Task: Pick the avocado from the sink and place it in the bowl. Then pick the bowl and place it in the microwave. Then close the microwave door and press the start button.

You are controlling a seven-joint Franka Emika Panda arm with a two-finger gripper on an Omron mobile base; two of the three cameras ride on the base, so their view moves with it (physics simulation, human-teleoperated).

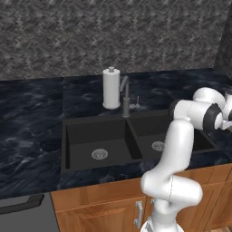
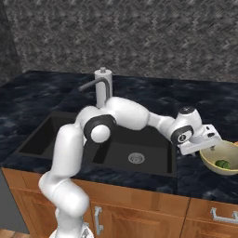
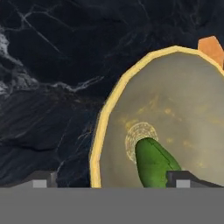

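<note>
My gripper (image 3: pixel 111 179) is spread wide above the bowl (image 3: pixel 183 100), where the avocado (image 3: pixel 154 161) lies free on its bottom.

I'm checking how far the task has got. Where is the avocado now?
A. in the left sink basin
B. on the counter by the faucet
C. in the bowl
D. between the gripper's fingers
C: the avocado lies inside the bowl, under the open gripper.
</note>
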